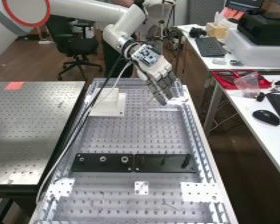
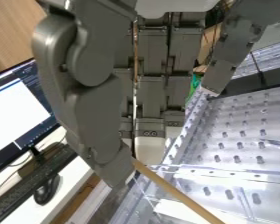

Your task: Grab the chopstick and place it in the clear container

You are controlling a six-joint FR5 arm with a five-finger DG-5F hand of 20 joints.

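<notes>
hand: got the chopstick pinched by its thumb | stick: poking out past the thumb tip, above the clear container | why: free length can probably drop in first (handy, tbh)

From here, the dark grey hand hangs over the desk near its far right corner. Two black plates lie end to end across it, nearer the front edge.
</notes>
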